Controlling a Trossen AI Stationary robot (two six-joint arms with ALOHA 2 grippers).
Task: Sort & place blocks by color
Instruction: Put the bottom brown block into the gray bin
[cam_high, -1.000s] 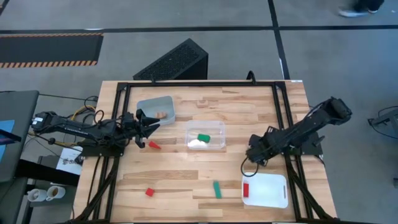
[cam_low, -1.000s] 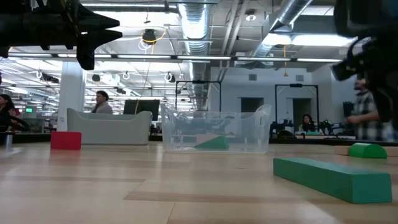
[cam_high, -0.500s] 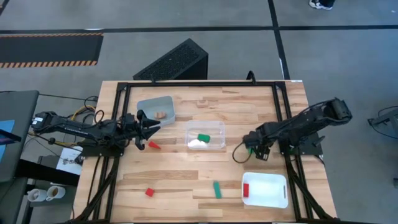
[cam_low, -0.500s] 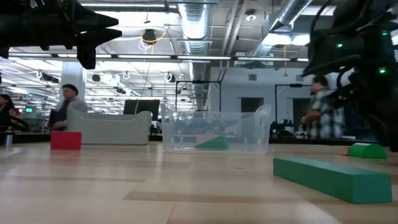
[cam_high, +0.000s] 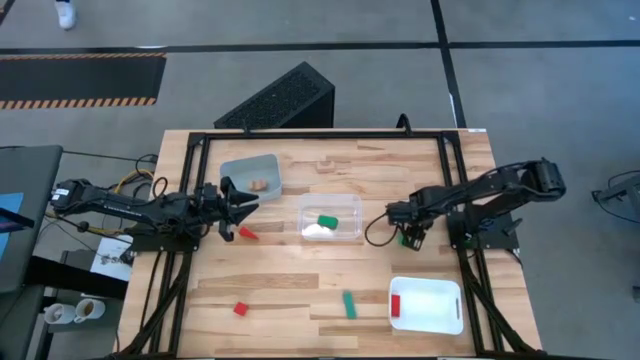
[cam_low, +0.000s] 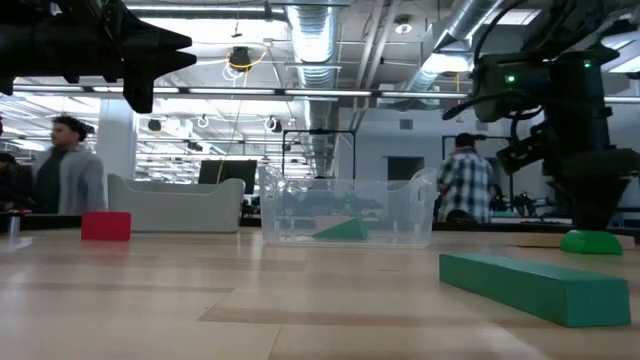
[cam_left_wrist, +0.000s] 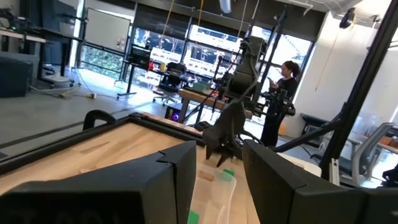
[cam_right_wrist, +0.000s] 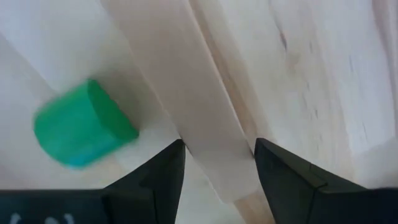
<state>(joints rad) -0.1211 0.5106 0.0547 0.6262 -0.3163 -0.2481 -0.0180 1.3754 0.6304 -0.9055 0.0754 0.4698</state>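
The right gripper (cam_high: 410, 237) is hanging over a plain wooden block (cam_right_wrist: 83, 126), fingers apart, holding nothing. The left gripper (cam_high: 243, 213) is hovering near a grey tray (cam_high: 240, 166), fingers slightly apart, empty.

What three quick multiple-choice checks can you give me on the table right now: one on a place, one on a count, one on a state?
1. The red block that sits in a container lies in:
A. the white tray
B. the clear container
C. the grey tray

2. Red blocks lying loose on the table top:
A. one
B. two
C. four

3. The right gripper is:
A. shut on a green block
B. open, with nothing in its grip
C. shut on a red block

Answers:
1 A: the red block lies inside the white tray.
2 B: one loose red block lies near the left gripper, another nearer the table's front edge.
3 B: the right gripper has its fingers open over a plain wooden block, with the green block off to one side.
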